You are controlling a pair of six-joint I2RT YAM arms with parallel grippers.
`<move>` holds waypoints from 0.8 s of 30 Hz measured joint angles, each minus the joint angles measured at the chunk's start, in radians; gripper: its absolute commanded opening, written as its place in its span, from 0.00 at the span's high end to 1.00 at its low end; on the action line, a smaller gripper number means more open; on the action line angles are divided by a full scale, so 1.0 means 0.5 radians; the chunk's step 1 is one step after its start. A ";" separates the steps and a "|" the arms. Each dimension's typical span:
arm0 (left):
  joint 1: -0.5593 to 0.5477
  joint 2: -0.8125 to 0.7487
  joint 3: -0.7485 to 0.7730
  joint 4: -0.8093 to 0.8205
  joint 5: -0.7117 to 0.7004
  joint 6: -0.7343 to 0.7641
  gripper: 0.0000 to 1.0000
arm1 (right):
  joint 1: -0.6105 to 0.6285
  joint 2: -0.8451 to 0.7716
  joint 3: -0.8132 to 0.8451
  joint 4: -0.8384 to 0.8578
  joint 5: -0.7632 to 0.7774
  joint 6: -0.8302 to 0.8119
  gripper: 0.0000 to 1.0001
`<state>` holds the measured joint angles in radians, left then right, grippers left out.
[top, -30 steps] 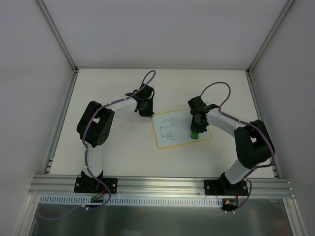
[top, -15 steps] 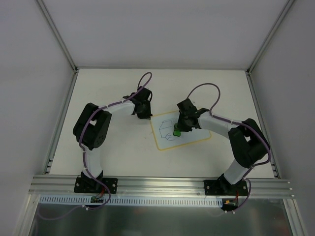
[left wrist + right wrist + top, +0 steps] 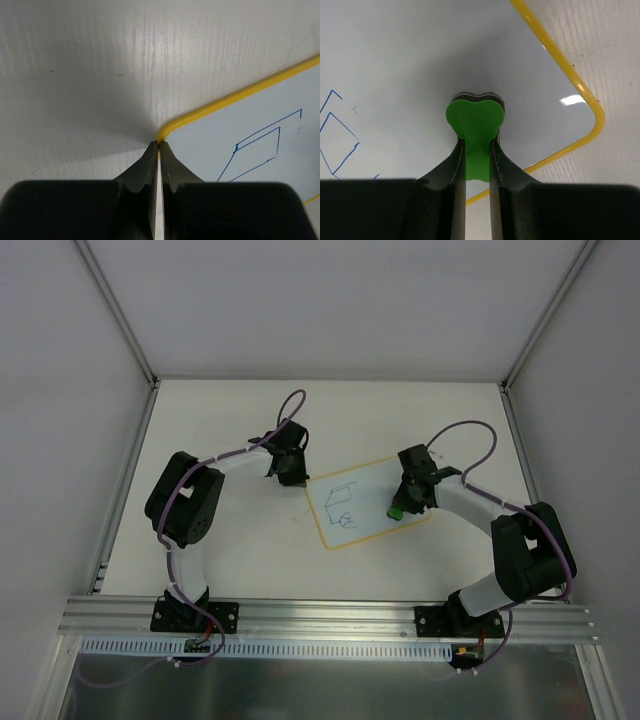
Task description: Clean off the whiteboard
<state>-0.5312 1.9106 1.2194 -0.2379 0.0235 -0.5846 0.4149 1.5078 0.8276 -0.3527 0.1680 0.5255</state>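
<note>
The whiteboard [image 3: 370, 502], white with a yellow border, lies tilted on the table and bears a blue line drawing [image 3: 342, 505] on its left half. My right gripper [image 3: 400, 508] is shut on a green eraser [image 3: 475, 120], which rests on the board's right part, near its rounded corner [image 3: 592, 117]. My left gripper [image 3: 159, 143] is shut, its fingertips pressed at the board's yellow corner [image 3: 167, 131]. The same gripper [image 3: 295, 478] sits at the board's far left corner in the top view. Blue lines [image 3: 340, 127] show at the left in the right wrist view.
White table [image 3: 240, 540] is ringed by an aluminium rail [image 3: 320, 615] at the near edge and white walls on three sides. Purple cables [image 3: 465, 435] loop over both arms.
My right gripper has swept the eraser left across the board and then back right. The board has turned a little. My left gripper has stayed at the corner.
</note>
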 measured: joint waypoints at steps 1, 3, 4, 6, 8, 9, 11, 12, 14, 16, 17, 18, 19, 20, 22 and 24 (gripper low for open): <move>0.000 0.000 -0.001 -0.003 0.000 -0.005 1.00 | 0.011 0.000 0.000 -0.001 0.002 0.007 1.00; 0.000 -0.003 -0.002 -0.008 0.000 -0.008 1.00 | 0.069 0.005 0.002 0.000 0.013 0.027 1.00; 0.000 -0.004 -0.002 -0.011 0.000 -0.011 1.00 | 0.125 0.017 0.014 -0.005 0.016 0.040 1.00; 0.000 -0.004 -0.002 -0.015 0.005 -0.018 1.00 | 0.262 0.082 0.077 -0.021 0.002 0.063 1.00; 0.000 -0.005 -0.002 -0.019 0.008 -0.025 1.00 | 0.430 0.196 0.197 -0.031 -0.014 0.087 1.00; 0.001 -0.005 -0.004 -0.019 0.008 -0.029 1.00 | 0.516 0.268 0.271 -0.031 -0.039 0.097 1.00; 0.001 -0.012 -0.013 -0.018 0.008 -0.040 1.00 | 0.666 0.406 0.426 -0.034 -0.078 0.112 1.00; 0.002 -0.015 -0.016 -0.020 0.008 -0.046 1.00 | 0.719 0.464 0.490 -0.034 -0.099 0.117 1.00; 0.002 -0.024 -0.025 -0.021 0.005 -0.056 1.00 | 0.793 0.544 0.581 -0.025 -0.129 0.126 1.00; 0.002 -0.032 -0.037 -0.022 0.001 -0.060 1.00 | 0.824 0.573 0.611 -0.016 -0.152 0.134 1.00; 0.002 -0.035 -0.040 -0.024 0.000 -0.061 1.00 | 0.820 0.570 0.608 -0.017 -0.159 0.141 1.00; 0.002 -0.037 -0.043 -0.023 -0.002 -0.062 1.00 | 0.810 0.565 0.600 -0.014 -0.168 0.150 1.00; 0.002 -0.039 -0.044 -0.023 -0.002 -0.065 1.00 | 0.792 0.550 0.580 -0.004 -0.181 0.160 1.00; 0.002 -0.040 -0.045 -0.023 0.000 -0.068 1.00 | 0.772 0.522 0.542 0.014 -0.191 0.165 1.00; 0.002 -0.041 -0.049 -0.025 0.005 -0.074 1.00 | 0.696 0.442 0.450 0.005 -0.187 0.169 1.00; 0.002 -0.043 -0.049 -0.028 0.008 -0.079 1.00 | 0.565 0.330 0.337 -0.024 -0.160 0.164 1.00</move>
<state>-0.5304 1.8889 1.1950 -0.2520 0.0273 -0.6239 0.6975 1.6726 0.9962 -0.3649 0.0879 0.6075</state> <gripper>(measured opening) 0.010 0.192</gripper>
